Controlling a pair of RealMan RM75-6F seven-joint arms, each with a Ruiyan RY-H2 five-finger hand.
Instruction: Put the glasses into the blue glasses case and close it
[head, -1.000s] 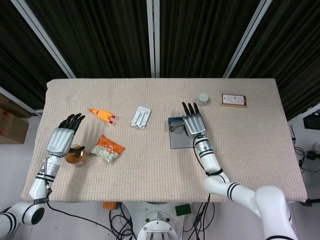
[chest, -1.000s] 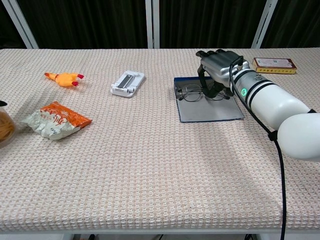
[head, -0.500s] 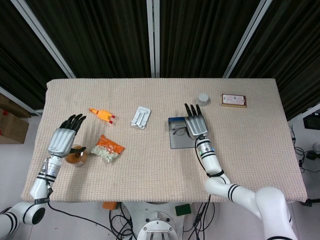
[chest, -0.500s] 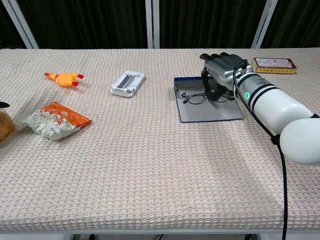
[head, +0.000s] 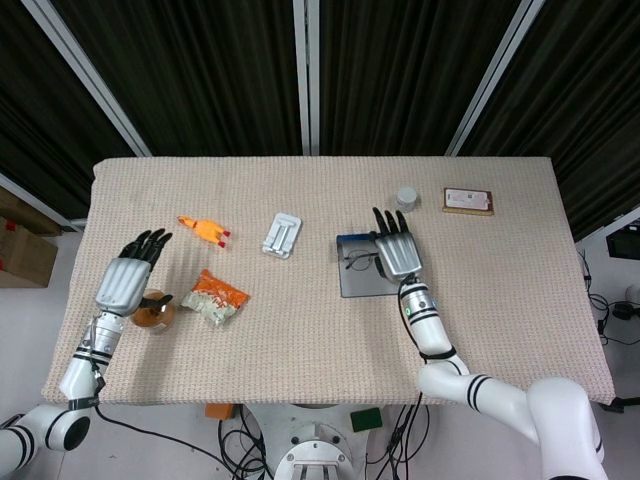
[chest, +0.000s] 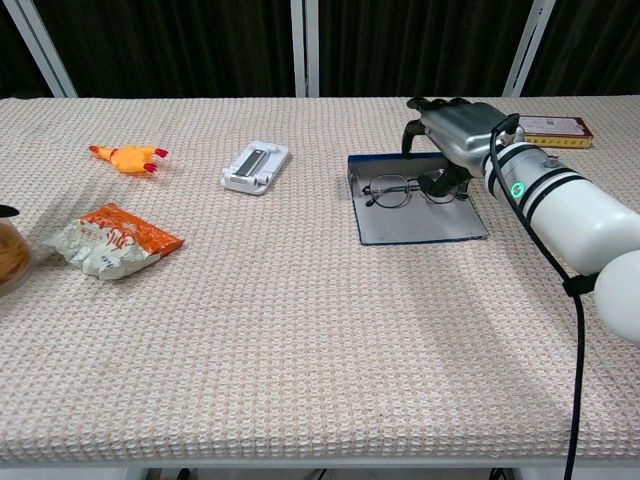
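The blue glasses case (chest: 420, 225) lies open and flat right of the table's middle, also seen as case (head: 356, 281) in the head view. The thin dark-framed glasses (chest: 403, 190) lie on its far half, lenses side by side; in the head view the glasses (head: 360, 262) show beside the hand. My right hand (chest: 458, 127) hovers over the case's far right corner, fingers stretched out and apart, thumb hanging close by the right lens. From above, the right hand (head: 398, 250) covers the case's right edge. My left hand (head: 127, 279) stays flat and spread at the table's left, holding nothing.
A jar with orange contents (head: 153, 315) sits under my left hand. Left of centre are an orange snack packet (chest: 112, 240), a yellow rubber chicken (chest: 128, 157) and a white phone stand (chest: 256, 165). A small grey cap (head: 406, 196) and a flat box (chest: 548, 127) lie far right.
My right hand has drifted right and risen off the glasses, which now lie flat on the open case. The left hand has not moved.
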